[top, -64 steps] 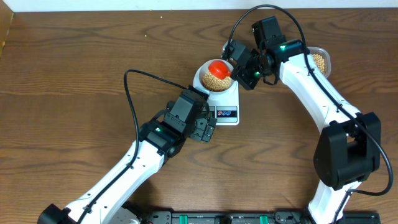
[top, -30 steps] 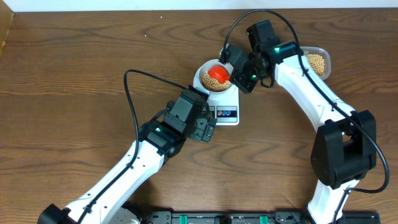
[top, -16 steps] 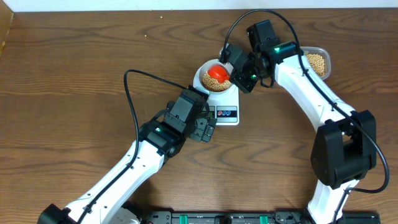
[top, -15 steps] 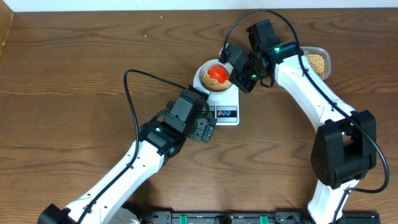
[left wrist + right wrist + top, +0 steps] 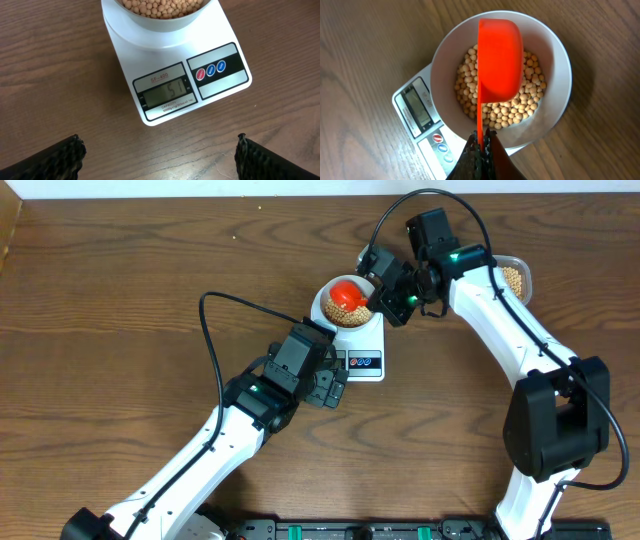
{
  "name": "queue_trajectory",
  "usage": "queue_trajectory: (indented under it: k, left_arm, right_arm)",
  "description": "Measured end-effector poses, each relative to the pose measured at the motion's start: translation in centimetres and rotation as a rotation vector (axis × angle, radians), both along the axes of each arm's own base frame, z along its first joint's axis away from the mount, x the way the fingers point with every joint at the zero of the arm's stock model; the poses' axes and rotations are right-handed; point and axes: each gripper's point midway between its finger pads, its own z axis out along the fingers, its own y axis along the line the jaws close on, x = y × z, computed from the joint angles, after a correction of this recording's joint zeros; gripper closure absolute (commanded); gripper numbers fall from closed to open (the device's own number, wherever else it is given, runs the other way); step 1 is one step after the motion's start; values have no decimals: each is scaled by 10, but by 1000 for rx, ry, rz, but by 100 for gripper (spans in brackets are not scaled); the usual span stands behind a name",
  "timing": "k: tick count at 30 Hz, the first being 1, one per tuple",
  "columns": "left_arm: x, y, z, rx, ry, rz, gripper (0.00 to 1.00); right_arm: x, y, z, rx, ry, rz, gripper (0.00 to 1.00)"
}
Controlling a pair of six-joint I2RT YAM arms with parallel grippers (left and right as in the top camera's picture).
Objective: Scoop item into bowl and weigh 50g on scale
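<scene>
Beans (image 5: 512, 112): small, round, tan-yellow. A layer covers the bottom of the bowl (image 5: 559, 60), well below its rim. A further lot lies in a clear tub (image 5: 516, 278) at the far right of the surface (image 5: 120, 330), partly hidden behind the right arm.

Bowl: round, pale, smooth-rimmed. Stands on the scale (image 5: 150, 55), at the end away from the display.

Scale: flat, white, rounded rectangle, lying on the wooden surface. Display (image 5: 165, 94) shows digits that appear to read 51. One red and two blue buttons (image 5: 210, 69) sit just beside it.

Scoop (image 5: 499, 52): orange-red plastic. Cup is held over the bowl, above the beans, with its smooth outer side toward the wrist camera; contents cannot be told. Thin handle runs back to the right hand.

Right hand (image 5: 481, 145): clenched on the end of the scoop handle, just beside the bowl's rim.

Left hand (image 5: 160, 160): released, grasping nothing. Two dark fingertips (image 5: 67, 157) are spread wide apart, over the surface near the display end of the scale and apart from it.
</scene>
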Motion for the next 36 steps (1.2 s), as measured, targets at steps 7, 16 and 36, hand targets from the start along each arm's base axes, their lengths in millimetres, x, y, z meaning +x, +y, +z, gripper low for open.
queue_trajectory:
  k: [7,16,36]
  left_arm:
    - [0,0,0,0,0,0,2]
    - [0,0,0,0,0,0,2]
    - [0,0,0,0,0,0,2]
  right_arm:
    - [3,-5,3,37,19,-21,99]
    - [6,-12,11,70,25,-47,99]
    - [3,-10,37,107,-13,-56,99]
